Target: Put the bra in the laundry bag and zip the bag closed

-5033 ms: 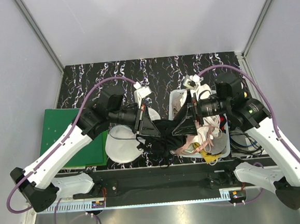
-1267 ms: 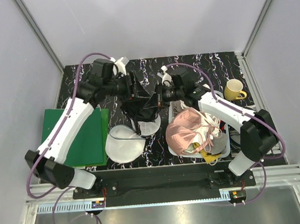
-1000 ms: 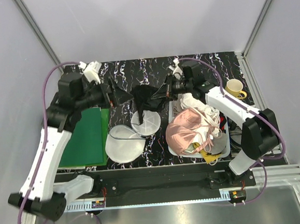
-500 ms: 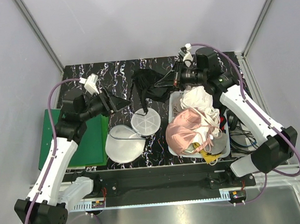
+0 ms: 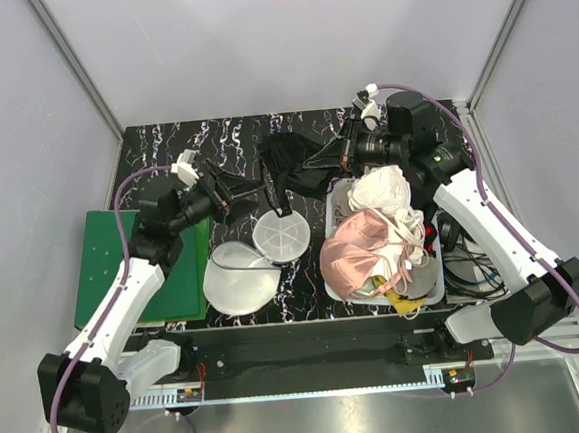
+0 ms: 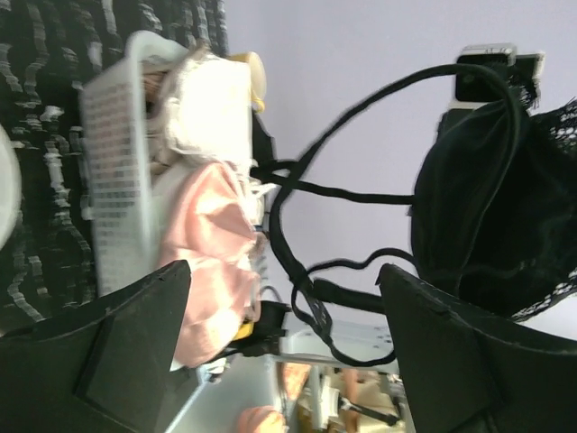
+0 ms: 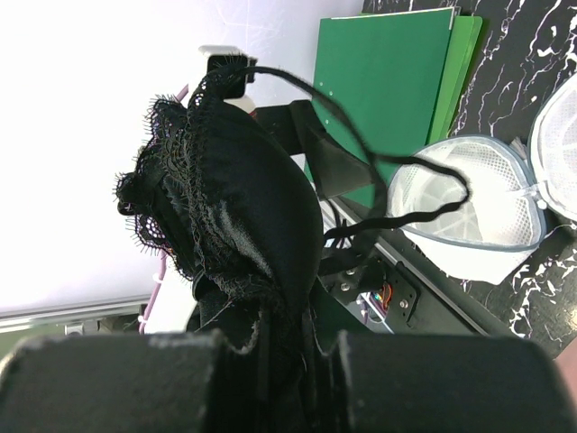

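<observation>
The small black lace-edged fabric bra (image 5: 287, 161) is hanging in the air above the back of the black marbled desk (image 5: 164, 151). Its thin straps are dangling in loops toward the round white mesh laundry bag (image 5: 236, 281), which is lying nearer the arms. The right gripper (image 5: 312, 162) is clamping together on a bunched edge of the bra, seemingly lifting it so the cups and straps fall free instead of snagging. The left gripper (image 5: 245, 192) is facing the bra from just beside it, fingers spread wide with nothing between them, probably lining up for a second hold. The laundry bag appears to be lying unzipped, its ribbed circular panel (image 5: 281, 238) flipped aside, likely leaving a mouth for the bra. To its right, the white rectangular plastic basket (image 5: 329, 208) is holding a shiny pink garment (image 5: 357, 251).
</observation>
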